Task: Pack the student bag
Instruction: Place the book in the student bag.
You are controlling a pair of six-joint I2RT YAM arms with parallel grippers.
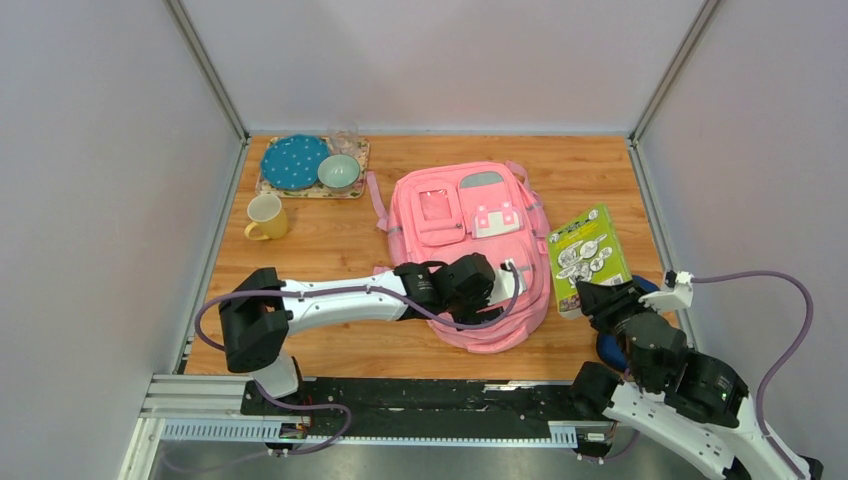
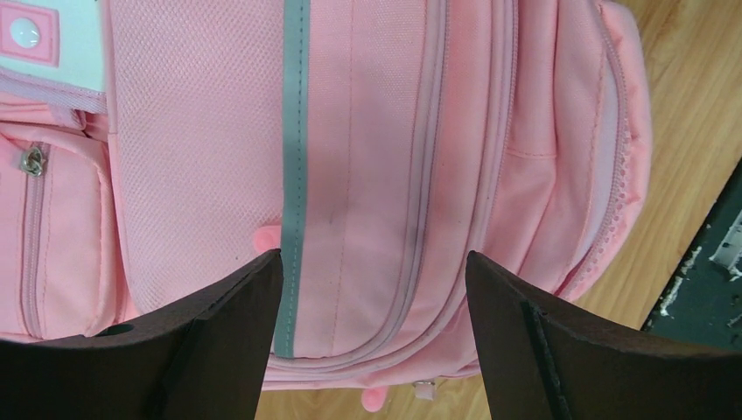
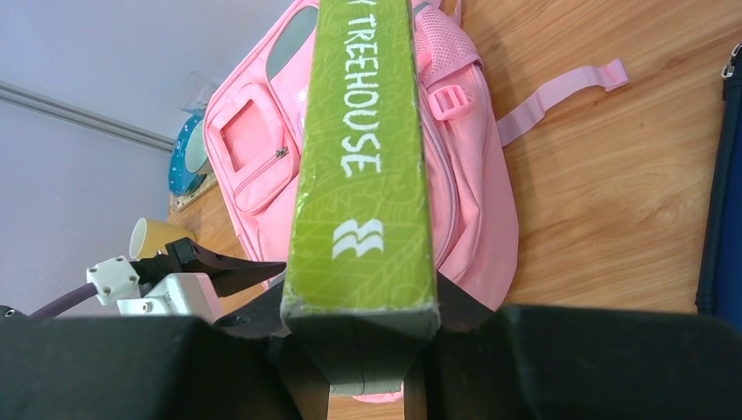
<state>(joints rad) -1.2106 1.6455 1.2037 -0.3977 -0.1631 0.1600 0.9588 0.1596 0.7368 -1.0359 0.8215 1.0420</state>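
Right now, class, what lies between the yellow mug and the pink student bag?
Only bare wooden table between the yellow mug and the student bag; the bag's own pink strap trails into that gap. The top external view shows it.

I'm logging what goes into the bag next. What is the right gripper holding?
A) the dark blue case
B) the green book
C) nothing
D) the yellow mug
B: in the right wrist view the right gripper is shut on the green book, with TREEHOUSE on its spine. The yellow mug stands apart at the far left.
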